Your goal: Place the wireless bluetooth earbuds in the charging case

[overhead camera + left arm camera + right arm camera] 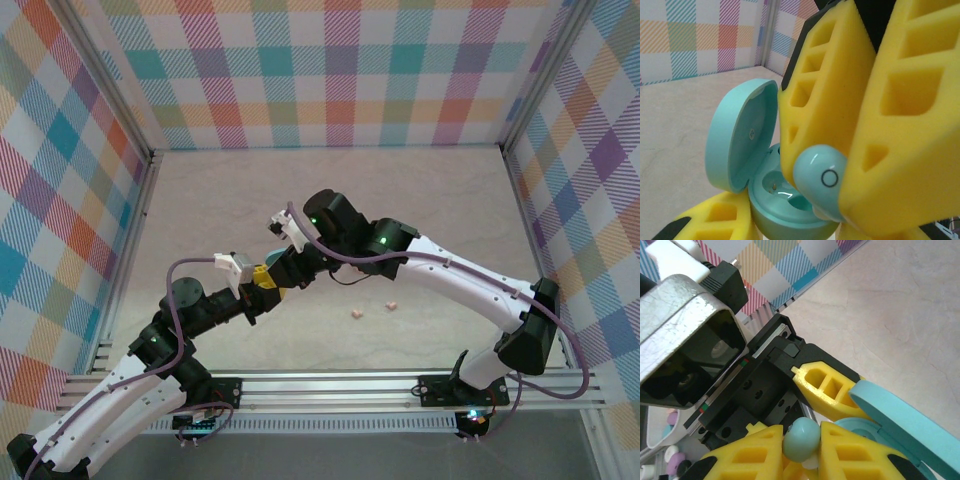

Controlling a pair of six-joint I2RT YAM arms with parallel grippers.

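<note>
The charging case (790, 212) is teal and stands open, its lid (735, 137) tipped back to the left. My left gripper (790, 227) is shut on the case's base, with one yellow finger (715, 220) showing at the lower left. My right gripper (802, 447) is shut on a light blue earbud (801, 439). In the left wrist view that earbud (822, 177) hangs just above the case's empty wells, between the right gripper's yellow fingers (910, 115). From above, both grippers meet near the table's middle, the left gripper (264, 280) below the right gripper (292, 266).
Two pink earbuds (356, 313) (392, 304) lie on the beige table right of the grippers. Checked walls (340, 70) close in the table on three sides. A white holder with small coloured pieces (667, 460) shows at the lower left of the right wrist view.
</note>
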